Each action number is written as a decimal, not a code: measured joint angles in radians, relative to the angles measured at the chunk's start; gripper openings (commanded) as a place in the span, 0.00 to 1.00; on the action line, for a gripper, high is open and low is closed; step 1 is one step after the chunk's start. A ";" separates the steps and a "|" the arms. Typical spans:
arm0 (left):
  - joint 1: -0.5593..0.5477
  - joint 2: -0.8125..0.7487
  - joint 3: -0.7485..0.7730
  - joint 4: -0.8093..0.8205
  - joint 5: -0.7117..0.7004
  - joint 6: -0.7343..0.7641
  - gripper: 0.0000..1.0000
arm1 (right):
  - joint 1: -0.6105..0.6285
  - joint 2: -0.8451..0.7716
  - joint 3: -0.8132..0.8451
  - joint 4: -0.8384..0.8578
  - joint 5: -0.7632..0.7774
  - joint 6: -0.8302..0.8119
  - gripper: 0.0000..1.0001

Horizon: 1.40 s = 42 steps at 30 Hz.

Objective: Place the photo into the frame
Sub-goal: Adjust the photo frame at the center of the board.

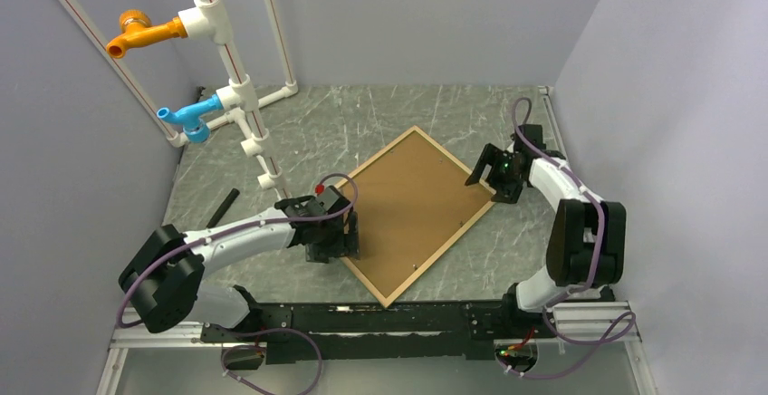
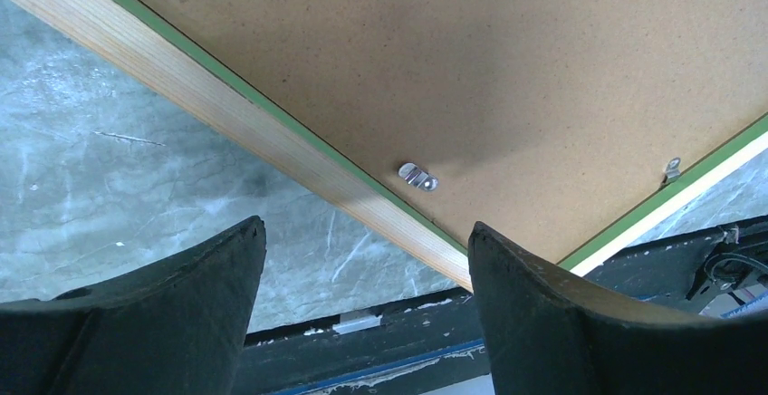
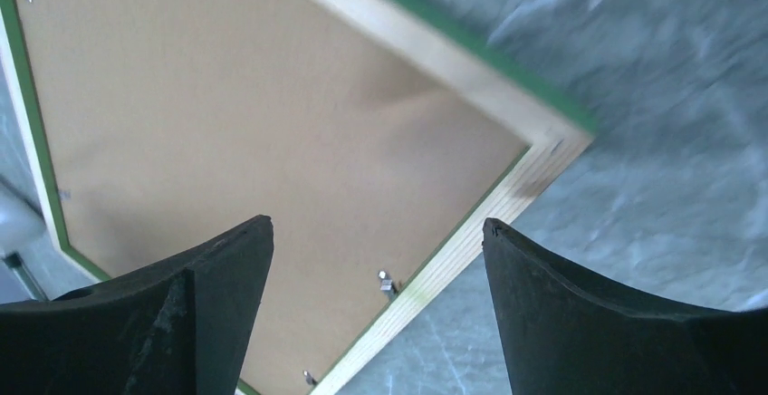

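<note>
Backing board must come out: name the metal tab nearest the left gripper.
The tab beside the pale wood rail, just ahead of the open left gripper; the other tab sits far right, by the adjoining rail.

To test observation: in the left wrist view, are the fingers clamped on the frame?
No, the left fingers stand wide apart, with the frame lying ungripped beyond them.

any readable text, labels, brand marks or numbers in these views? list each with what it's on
None readable in any view.
The backing board is plain brown, no print.
The frame shows bare wood and a green edge, no label.
The metal tab is too small to show any stamp.
The white pipes carry only a red stripe.
</note>
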 measured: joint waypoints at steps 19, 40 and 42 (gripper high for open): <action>0.079 -0.029 -0.072 0.133 0.092 0.006 0.84 | -0.034 0.431 0.440 -0.026 0.055 -0.020 0.89; 0.096 0.247 0.146 0.021 0.153 0.108 0.85 | -0.066 0.274 0.126 0.175 -0.070 -0.057 0.89; 0.101 0.278 0.185 -0.015 0.137 0.130 0.86 | -0.078 0.218 0.060 0.190 -0.060 -0.061 0.89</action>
